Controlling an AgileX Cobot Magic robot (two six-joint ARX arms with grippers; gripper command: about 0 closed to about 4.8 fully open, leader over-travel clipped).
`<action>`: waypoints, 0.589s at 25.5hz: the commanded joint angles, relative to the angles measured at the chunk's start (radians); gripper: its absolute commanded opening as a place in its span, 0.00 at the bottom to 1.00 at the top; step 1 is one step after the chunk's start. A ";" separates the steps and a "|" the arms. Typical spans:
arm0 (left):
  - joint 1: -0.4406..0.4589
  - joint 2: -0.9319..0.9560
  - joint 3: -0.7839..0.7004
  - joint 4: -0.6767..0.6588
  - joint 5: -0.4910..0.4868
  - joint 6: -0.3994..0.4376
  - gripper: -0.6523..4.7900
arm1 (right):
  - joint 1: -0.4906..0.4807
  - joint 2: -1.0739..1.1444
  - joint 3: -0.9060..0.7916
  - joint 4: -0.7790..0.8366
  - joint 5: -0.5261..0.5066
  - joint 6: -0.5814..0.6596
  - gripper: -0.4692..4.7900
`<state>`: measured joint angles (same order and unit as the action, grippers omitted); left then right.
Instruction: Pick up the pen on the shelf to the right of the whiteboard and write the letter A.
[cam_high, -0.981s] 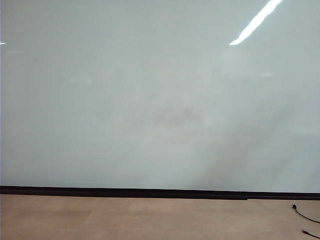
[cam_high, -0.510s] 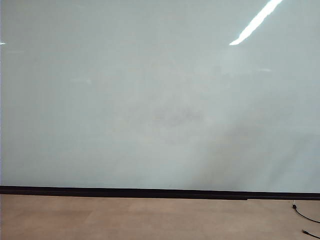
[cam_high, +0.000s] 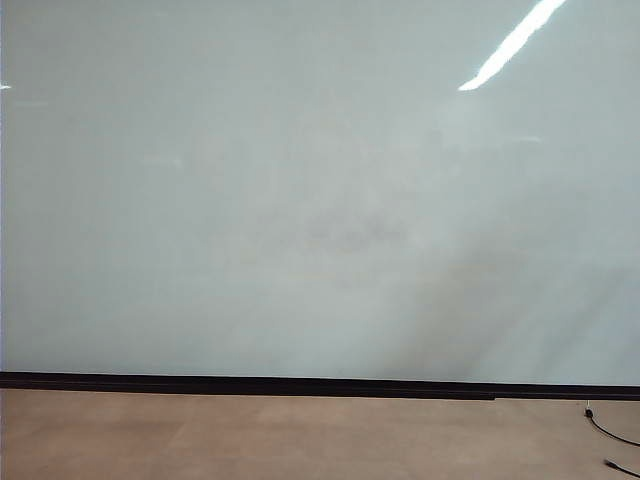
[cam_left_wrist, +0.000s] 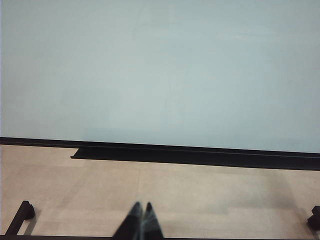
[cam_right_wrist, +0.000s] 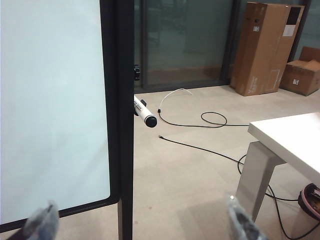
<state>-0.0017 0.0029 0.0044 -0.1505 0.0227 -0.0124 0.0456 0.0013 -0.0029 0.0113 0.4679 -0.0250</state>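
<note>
The whiteboard (cam_high: 300, 200) fills the exterior view, and neither gripper shows there. No letter A shows on it. In the right wrist view the pen (cam_right_wrist: 144, 113), white with a dark end, juts out from behind the board's black side frame (cam_right_wrist: 120, 110). The shelf under it is hidden by that frame. My right gripper (cam_right_wrist: 140, 216) is open wide, one finger in front of the whiteboard (cam_right_wrist: 50, 100) and the other over the floor, well short of the pen. My left gripper (cam_left_wrist: 142, 207) is shut and empty, above the floor in front of the whiteboard (cam_left_wrist: 160, 70).
Black cables (cam_right_wrist: 200, 150) lie on the floor beyond the pen. A white table (cam_right_wrist: 290, 137) stands close to the right gripper, with cardboard boxes (cam_right_wrist: 267, 47) and glass doors behind. A black rail (cam_left_wrist: 200, 156) runs under the board. A cable (cam_high: 612, 432) lies on the tan floor.
In the exterior view only a faint shadow on the board's lower right has shifted. No arm or gripper has come into that view.
</note>
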 joint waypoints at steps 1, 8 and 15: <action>0.000 0.000 0.002 0.008 0.000 0.005 0.11 | 0.000 0.000 0.003 0.038 -0.003 -0.010 0.91; 0.000 0.000 0.002 0.008 0.000 0.005 0.11 | -0.002 0.000 0.004 0.060 -0.002 -0.008 0.85; 0.000 0.000 0.002 0.008 0.000 0.004 0.11 | -0.003 0.024 0.048 0.038 -0.002 0.011 0.85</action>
<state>-0.0017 0.0029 0.0044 -0.1505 0.0227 -0.0120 0.0441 0.0086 0.0277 0.0368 0.4679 -0.0219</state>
